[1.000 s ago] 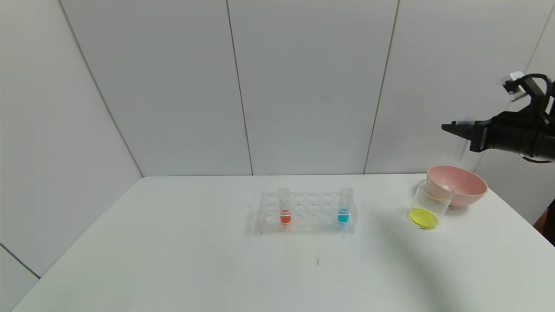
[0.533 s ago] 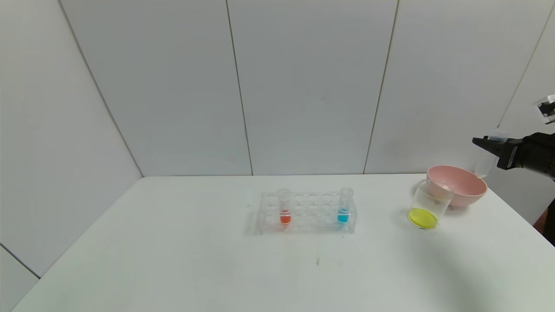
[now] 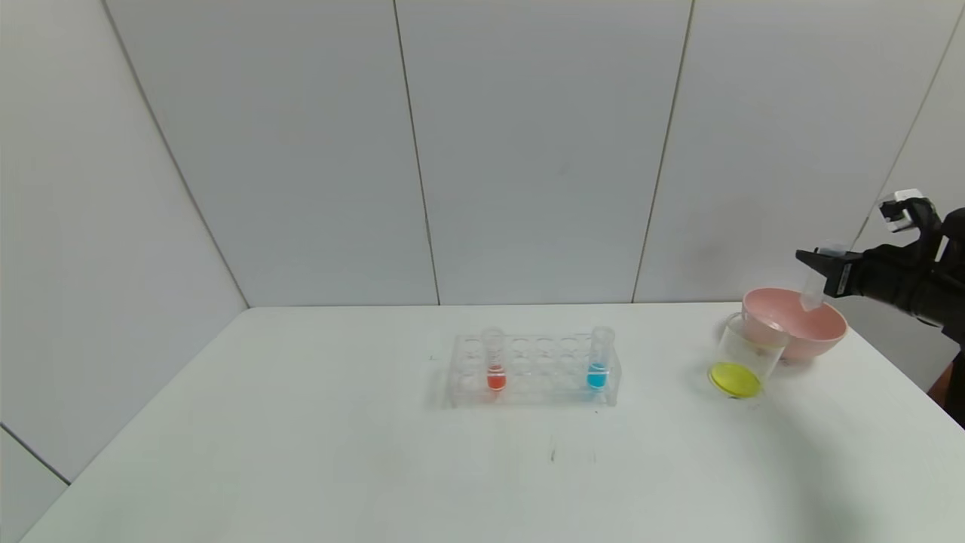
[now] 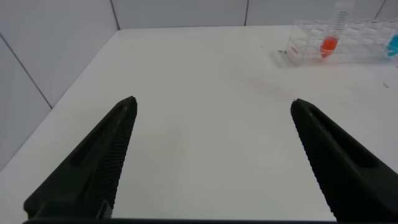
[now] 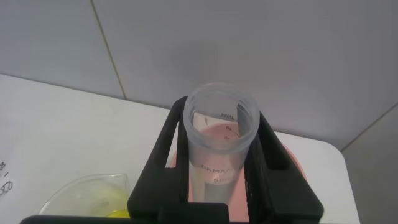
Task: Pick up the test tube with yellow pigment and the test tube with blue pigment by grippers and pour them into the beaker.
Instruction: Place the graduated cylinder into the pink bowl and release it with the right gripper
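Note:
My right gripper (image 3: 820, 265) is shut on a clear test tube (image 3: 816, 288) and holds it above the pink bowl (image 3: 799, 343), mouth up and a little tilted. No liquid shows in this tube (image 5: 221, 146). The beaker (image 3: 746, 348) stands on the table touching the bowl's left side, with yellow liquid in its bottom. It also shows in the right wrist view (image 5: 81, 199). The tube with blue pigment (image 3: 599, 360) stands in the right end of the clear rack (image 3: 539, 373). My left gripper (image 4: 211, 109) is open and empty over bare table, out of the head view.
A tube with orange-red liquid (image 3: 494, 362) stands in the rack's left part and shows in the left wrist view (image 4: 331, 34). The white table's right edge runs just past the bowl. Grey wall panels stand behind the table.
My right gripper has come down and to the right with the tube, from higher up to just over the pink bowl. The rack, beaker and bowl have not moved.

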Motion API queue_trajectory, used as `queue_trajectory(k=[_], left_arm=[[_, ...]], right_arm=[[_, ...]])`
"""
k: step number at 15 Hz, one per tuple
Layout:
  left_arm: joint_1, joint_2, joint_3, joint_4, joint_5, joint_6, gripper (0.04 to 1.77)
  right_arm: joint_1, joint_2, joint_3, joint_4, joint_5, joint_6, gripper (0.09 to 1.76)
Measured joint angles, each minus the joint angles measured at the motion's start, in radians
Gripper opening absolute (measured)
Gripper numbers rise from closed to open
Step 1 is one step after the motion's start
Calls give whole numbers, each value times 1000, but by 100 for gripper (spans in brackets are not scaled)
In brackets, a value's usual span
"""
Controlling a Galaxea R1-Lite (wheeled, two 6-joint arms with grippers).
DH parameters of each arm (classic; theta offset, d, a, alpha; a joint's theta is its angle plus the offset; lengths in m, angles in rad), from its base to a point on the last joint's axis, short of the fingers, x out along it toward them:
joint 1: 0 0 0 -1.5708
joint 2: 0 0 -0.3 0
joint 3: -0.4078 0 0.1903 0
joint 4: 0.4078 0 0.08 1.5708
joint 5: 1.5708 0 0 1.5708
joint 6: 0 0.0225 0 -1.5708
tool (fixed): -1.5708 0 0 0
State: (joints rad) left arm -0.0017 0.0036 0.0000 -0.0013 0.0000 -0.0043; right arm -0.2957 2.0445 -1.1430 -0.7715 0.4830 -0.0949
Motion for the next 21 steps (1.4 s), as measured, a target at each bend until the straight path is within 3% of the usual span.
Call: queue_trajectory(k=[8, 14, 21], left_arm=[[0, 0, 0, 0, 0, 0, 176], [0, 0, 0, 0, 0, 0, 176], [0, 0, 0, 0, 0, 0, 176]], right_arm=[[7, 190, -174, -21, -37, 54, 56], [17, 243, -226, -45, -83, 63, 115], [91, 249, -260, -29, -207, 72, 148]])
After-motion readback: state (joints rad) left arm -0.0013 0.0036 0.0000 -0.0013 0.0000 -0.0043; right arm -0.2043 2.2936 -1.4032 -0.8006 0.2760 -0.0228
